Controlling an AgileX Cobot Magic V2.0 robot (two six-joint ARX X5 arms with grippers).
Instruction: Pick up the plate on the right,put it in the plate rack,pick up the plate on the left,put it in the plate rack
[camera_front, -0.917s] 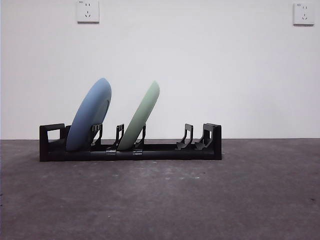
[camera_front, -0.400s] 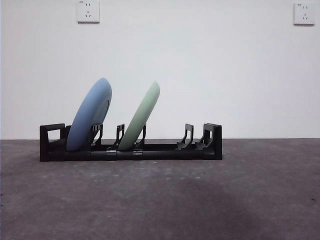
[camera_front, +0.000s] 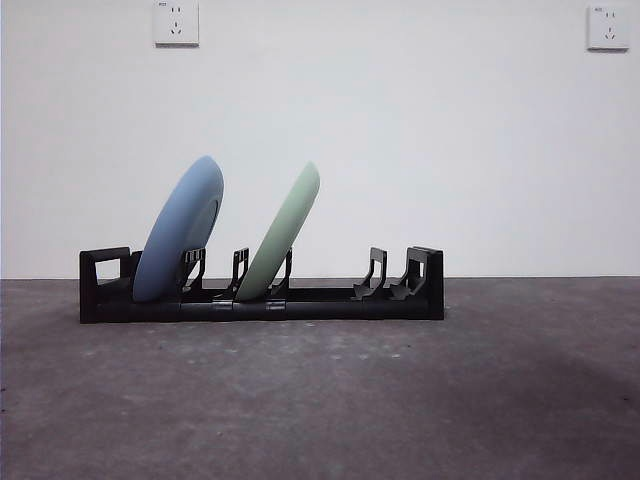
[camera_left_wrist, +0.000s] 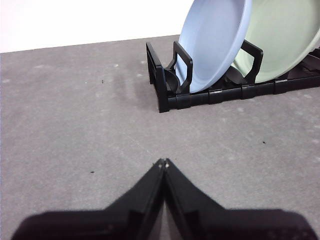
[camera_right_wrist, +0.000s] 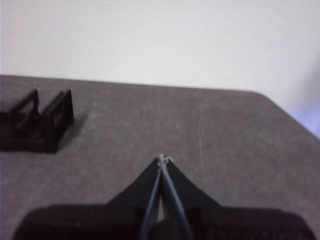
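The left wrist view's edge crops the blue plate (camera_left_wrist: 215, 45) and green plate (camera_left_wrist: 280, 40); the right wrist view is blurred.

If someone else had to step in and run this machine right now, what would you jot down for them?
Left gripper: jaws shut, holding nothing, above bare table short of the plate rack.
Right gripper: jaws shut, holding nothing, off past the other end of the rack.
Blue plate: standing tilted in the rack, in a slot near its left end as the front view shows it.
Green plate: tilted the same way, in the next slot but one along.
Done: both plates are in the rack, and neither gripper touches them.
Left: no plate lies on the table in any view, so the job looks finished.
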